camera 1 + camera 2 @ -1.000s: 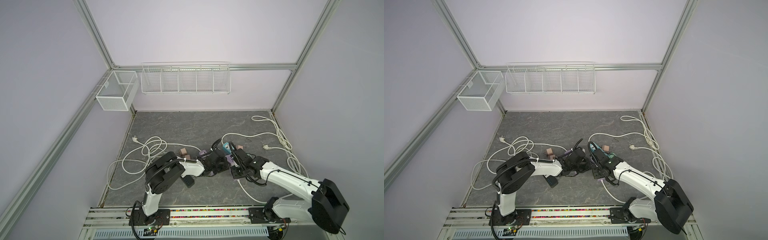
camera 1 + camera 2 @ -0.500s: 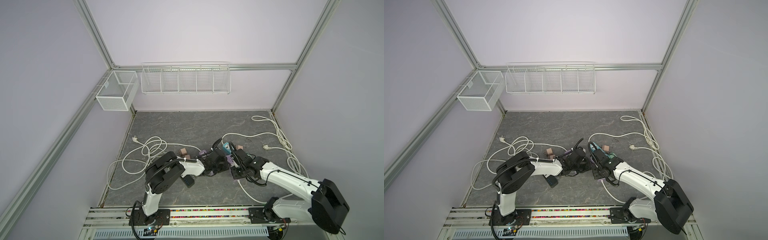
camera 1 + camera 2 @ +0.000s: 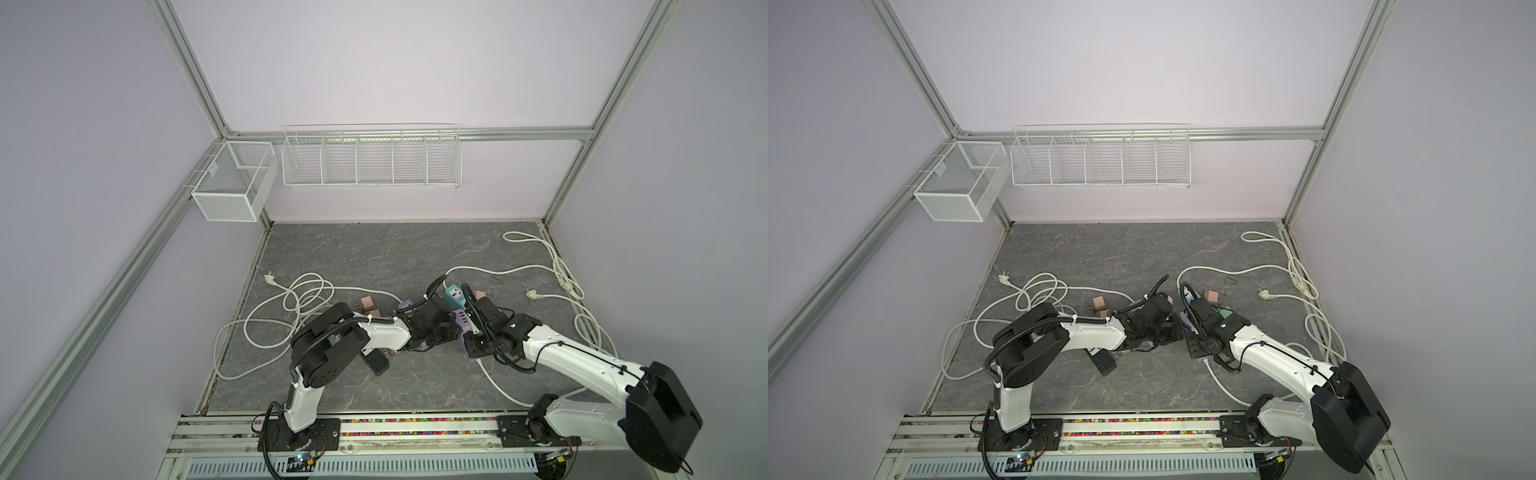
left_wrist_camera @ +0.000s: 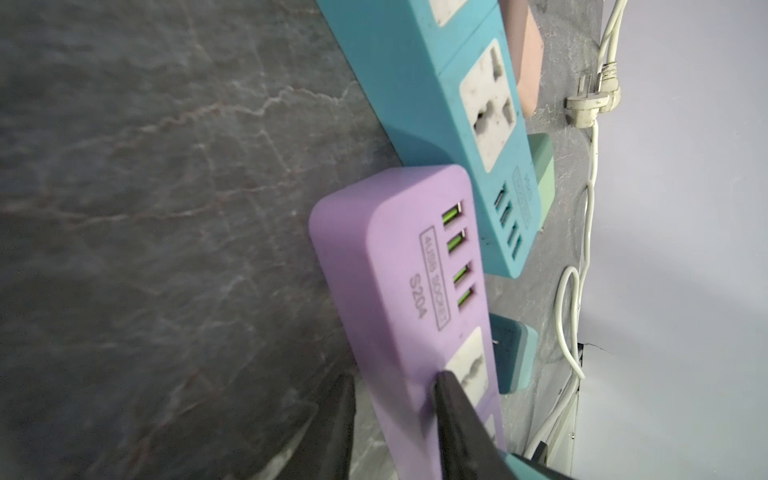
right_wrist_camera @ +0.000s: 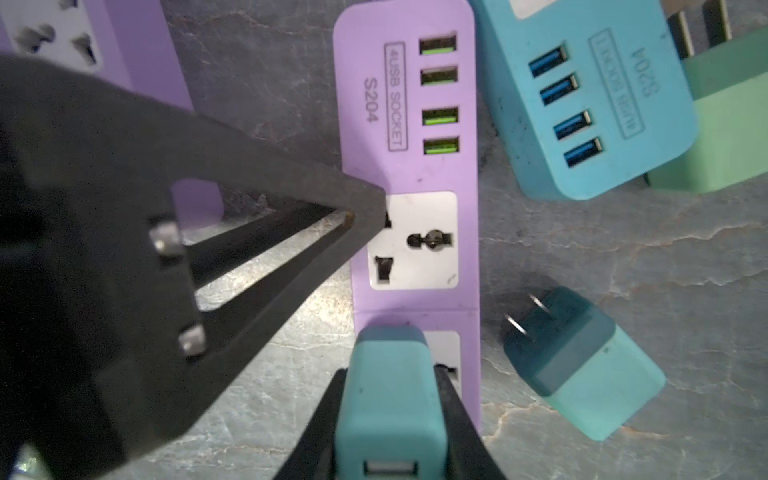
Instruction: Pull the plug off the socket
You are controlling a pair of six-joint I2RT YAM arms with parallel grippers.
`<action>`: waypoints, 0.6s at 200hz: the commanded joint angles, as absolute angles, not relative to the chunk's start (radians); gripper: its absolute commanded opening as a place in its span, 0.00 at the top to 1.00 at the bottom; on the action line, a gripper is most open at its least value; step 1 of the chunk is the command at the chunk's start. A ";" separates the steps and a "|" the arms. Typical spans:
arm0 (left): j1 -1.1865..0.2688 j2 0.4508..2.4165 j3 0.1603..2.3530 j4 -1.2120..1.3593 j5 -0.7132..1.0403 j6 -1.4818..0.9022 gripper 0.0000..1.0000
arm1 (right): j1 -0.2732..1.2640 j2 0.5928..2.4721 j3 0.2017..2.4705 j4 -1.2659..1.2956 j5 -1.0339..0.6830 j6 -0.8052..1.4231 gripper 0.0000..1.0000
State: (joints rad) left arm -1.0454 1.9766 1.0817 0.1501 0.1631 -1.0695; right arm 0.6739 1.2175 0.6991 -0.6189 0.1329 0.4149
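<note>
A purple socket strip (image 5: 415, 166) (image 4: 395, 270) lies flat on the grey table. It shows in both top views between the two arms (image 3: 460, 318). A teal plug (image 5: 390, 415) with a USB port on its back sits in one of the strip's outlets. My right gripper (image 5: 390, 372) is shut on this plug, one finger on each side. My left gripper (image 4: 395, 376) pinches the strip's long edge. One of its fingers (image 4: 457, 415) lies on the top face beside a free white outlet. The other finger (image 4: 345, 415) stands against the strip's side, down at the table.
A blue socket strip (image 5: 582, 104) lies just beyond the purple one. Around them lie a loose teal plug (image 5: 582, 365), a green plug (image 5: 727, 124) and a pink plug (image 4: 530, 62). White cables (image 3: 291, 299) loop across the table. A black USB hub (image 3: 376, 361) lies under the left arm.
</note>
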 commanded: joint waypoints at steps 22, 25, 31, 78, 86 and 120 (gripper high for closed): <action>-1.045 2.043 1.051 -0.080 0.144 -1.042 0.68 | 0.683 1.213 0.694 -0.522 0.075 0.445 0.86; -1.045 2.044 1.051 -0.080 0.146 -1.042 0.68 | 0.684 1.213 0.699 -0.531 0.088 0.444 0.86; -1.045 2.048 1.052 -0.081 0.148 -1.041 0.68 | 0.683 1.211 0.706 -0.553 0.123 0.441 0.86; -1.045 2.053 1.062 -0.114 0.154 -1.018 0.68 | 0.659 1.166 0.716 -0.587 0.146 0.376 0.85; -1.045 2.055 1.067 -0.121 0.153 -1.012 0.68 | 0.667 1.174 0.706 -0.552 0.087 0.379 0.85; -1.042 2.067 1.074 -0.131 0.163 -1.008 0.68 | 0.681 1.204 0.722 -0.571 0.136 0.399 0.86</action>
